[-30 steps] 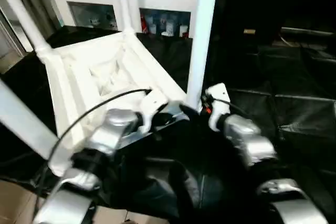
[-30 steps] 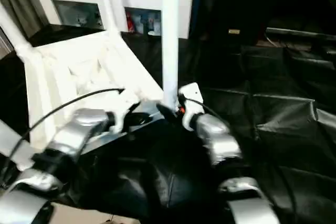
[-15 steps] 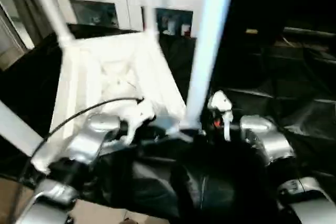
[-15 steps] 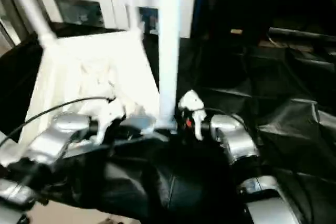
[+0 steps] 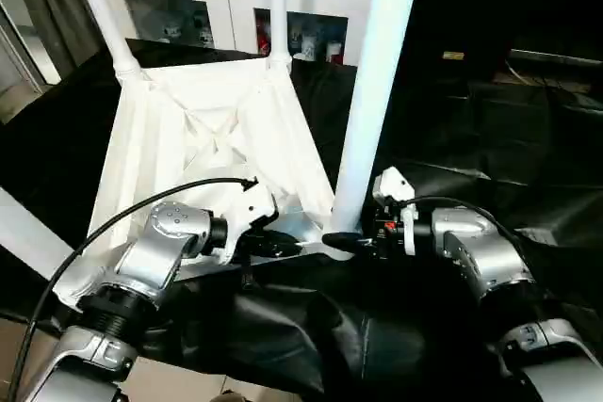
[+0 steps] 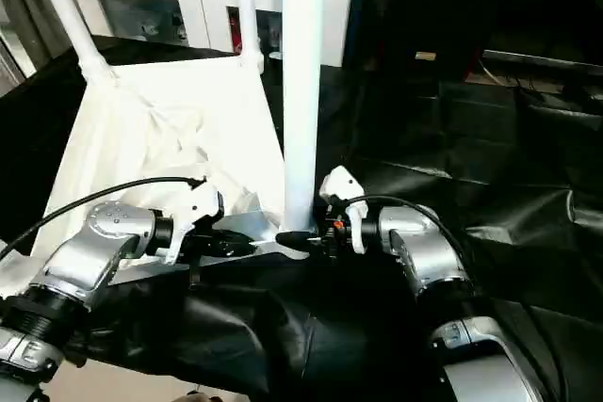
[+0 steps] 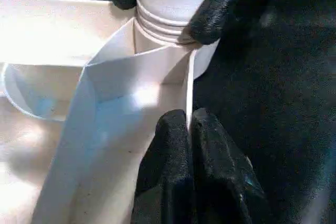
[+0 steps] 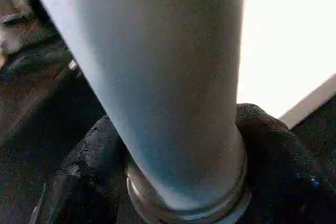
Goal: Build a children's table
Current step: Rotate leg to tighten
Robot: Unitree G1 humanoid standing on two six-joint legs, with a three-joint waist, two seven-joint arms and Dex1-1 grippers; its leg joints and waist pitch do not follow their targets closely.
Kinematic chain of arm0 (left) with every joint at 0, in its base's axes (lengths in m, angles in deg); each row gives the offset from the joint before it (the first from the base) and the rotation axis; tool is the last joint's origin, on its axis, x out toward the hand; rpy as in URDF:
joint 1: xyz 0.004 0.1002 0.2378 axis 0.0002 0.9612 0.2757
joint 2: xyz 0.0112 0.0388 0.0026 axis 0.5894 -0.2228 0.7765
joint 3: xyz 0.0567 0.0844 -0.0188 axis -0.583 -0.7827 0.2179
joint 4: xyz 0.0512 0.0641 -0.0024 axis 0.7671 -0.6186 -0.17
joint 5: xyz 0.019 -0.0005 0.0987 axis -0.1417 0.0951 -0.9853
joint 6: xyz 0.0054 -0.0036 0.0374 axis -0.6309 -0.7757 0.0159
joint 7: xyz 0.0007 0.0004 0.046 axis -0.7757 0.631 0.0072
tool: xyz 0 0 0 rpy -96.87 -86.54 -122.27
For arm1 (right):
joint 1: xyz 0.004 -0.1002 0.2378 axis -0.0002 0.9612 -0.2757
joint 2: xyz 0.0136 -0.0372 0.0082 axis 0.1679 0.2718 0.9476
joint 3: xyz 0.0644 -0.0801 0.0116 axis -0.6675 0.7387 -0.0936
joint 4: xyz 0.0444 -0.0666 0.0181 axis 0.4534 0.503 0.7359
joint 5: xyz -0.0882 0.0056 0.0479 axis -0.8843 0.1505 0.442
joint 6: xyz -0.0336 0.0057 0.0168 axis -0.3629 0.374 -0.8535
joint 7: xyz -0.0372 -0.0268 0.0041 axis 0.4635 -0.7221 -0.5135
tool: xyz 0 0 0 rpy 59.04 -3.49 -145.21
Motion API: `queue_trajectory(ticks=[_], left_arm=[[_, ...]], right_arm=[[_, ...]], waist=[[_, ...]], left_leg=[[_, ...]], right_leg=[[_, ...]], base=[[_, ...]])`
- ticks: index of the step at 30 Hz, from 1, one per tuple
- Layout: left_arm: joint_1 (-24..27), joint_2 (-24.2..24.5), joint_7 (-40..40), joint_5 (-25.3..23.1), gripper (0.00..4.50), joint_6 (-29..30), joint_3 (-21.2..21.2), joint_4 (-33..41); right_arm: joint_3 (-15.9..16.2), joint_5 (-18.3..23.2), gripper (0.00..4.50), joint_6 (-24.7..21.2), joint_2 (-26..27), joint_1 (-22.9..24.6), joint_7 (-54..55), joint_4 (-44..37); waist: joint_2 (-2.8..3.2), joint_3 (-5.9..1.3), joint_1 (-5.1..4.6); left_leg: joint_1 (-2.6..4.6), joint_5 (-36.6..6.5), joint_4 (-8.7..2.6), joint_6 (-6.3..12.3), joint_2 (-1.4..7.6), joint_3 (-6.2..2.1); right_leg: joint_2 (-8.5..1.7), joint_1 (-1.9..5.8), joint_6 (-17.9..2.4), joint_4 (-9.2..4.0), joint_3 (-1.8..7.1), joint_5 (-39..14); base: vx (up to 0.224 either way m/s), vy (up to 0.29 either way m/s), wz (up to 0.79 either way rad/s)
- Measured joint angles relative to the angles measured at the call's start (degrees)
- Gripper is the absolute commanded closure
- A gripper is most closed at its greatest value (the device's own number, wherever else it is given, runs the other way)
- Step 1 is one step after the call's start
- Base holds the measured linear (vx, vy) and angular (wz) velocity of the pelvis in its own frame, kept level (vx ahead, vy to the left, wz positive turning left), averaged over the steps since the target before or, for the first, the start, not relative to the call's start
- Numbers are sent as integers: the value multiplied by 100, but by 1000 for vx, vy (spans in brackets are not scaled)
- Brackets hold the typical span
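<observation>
The right gripper (image 6: 300, 235) is clasping the base of the near leg (image 5: 375, 91), one black finger (image 8: 286, 156) on each side of the tube just above its collar. The left gripper (image 5: 283, 244) is pinched tight on a thin upright rib (image 7: 187, 95) of the children's table (image 5: 212, 129), right beside the socket that is receiving that leg.

The table is lying upside down on the black-draped work table (image 5: 528, 148), its ribbed underside facing up. Three other legs are showing: two standing at the far corners and one crossing the near left corner. The near leg is standing upright in its corner lobe.

Judgement: the hollow plastic is probably light and fairly stiff, though the thin rib is likely flexing under a hard pinch. The smooth tapered tube is apt to slip in the fingers; the hold low down by the collar is the sound one, giving least leverage against the socket. The top is best steadied by its rim or ribs near the working corner.
</observation>
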Motion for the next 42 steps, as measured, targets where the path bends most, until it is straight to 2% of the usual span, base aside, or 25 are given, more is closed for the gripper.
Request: queue_trajectory(ticks=[3, 5, 7, 12, 15, 17, 23, 25, 27, 30, 34, 36, 41, 42], left_arm=[[-143, -253, -425, -64, 450, 53, 47, -252], [-393, -504, -895, -126, 450, 85, 112, -638], [-590, -807, -1368, -237, 450, 121, 145, -918], [-804, -1126, -1913, -325, 450, 131, 204, -1288], [-810, -1176, -1968, -347, 450, 135, 243, -1313], [-810, -1177, -1968, -348, 450, 135, 251, -1314], [-786, -1095, -1809, -337, 450, 116, 250, -1270], [-705, -970, -1572, -306, 450, 105, 240, -1130], [-495, -631, -1066, -211, 450, 78, 195, -810], [-434, -392, -612, -176, 450, -18, 136, -712], [-275, -14, 18, -35, 450, -59, 5, -381], [-176, 133, 272, 19, 450, -48, -29, -215], [-30, 315, 576, 116, 450, 45, -65, 14], [-27, 330, 594, 135, 450, 69, -87, 35]], right_arm=[[-191, -9, 180, -5, 167, 8, 680, 64], [-454, -66, 180, 143, 522, -37, 1656, 252], [-686, -82, 180, 234, 798, -55, 2527, 336], [-829, -316, 180, 388, 1174, -109, 3678, 421], [-828, -431, 180, 457, 1225, -130, 3843, 463], [-828, -429, 124, 499, 1225, -156, 3840, 518], [-733, -432, 61, 499, 1072, -162, 3329, 513], [-613, -426, 61, 510, 902, -121, 2836, 425], [-379, -360, 61, 535, 544, -20, 1871, 272], [-263, -352, 61, 601, 414, -18, 1315, 258], [-32, -252, 61, 641, 171, -23, 435, 215], [72, -216, 61, 647, 47, -27, 60, 202], [181, -174, 61, 668, -29, -44, -285, 198], [182, -170, 77, 662, -39, -44, -322, 198]], waist=[[12, -3, -25], [27, -3, -73], [39, -6, -80], [67, -28, -80], [85, -40, -78], [88, -42, -79], [84, -43, -78], [81, -44, -84], [66, -42, -84], [49, -37, -68], [-19, -16, -64], [-39, -18, -58], [-45, -16, -37], [-51, -15, -37]], left_leg=[[9, 1, 12, 0, 0, -1], [14, 1, 14, -1, -1, 0], [15, 1, 13, -1, -3, 0], [17, 1, 10, -1, -3, -1], [13, 1, 10, -1, -6, 0], [12, 1, 9, 0, -6, 0], [9, 0, 6, 0, -5, 0], [6, 0, -4, 0, -4, 0], [0, -1, -18, 0, 4, 0], [-9, -1, -14, -1, 12, 2], [-16, -3, -3, 2, 9, 6], [-20, -5, 3, 3, 9, 10], [-21, -5, 16, 2, 8, 16], [-20, -5, 19, 1, 9, 16]], right_leg=[[0, 6, -3, 9, 7, 3], [-1, 6, -1, 10, 10, 5], [0, 6, 4, 8, 14, 2], [0, 10, 4, 9, 13, 3], [0, 10, 4, 4, 17, 3], [0, 9, 5, 3, 16, 2], [0, 7, 7, 1, 13, 1], [0, 4, 11, -2, 10, -1], [5, 0, 17, -2, 1, -9], [12, -11, 15, 1, -11, -10], [6, -13, 12, 0, -5, -11], [6, -14, 11, 0, -6, -10], [3, -12, 6, 9, -3, -7], [3, -12, 5, 12, -2, -6]], base=[[0, 0, 0], [0, 0, 0], [0, 0, 0], [0, 0, 0], [0, 0, 0], [0, 0, 0], [0, 0, 0], [0, 0, 0], [0, 0, 0], [0, 0, 0], [0, 0, 0], [0, 0, 0], [0, 0, 0], [0, 0, 0]])
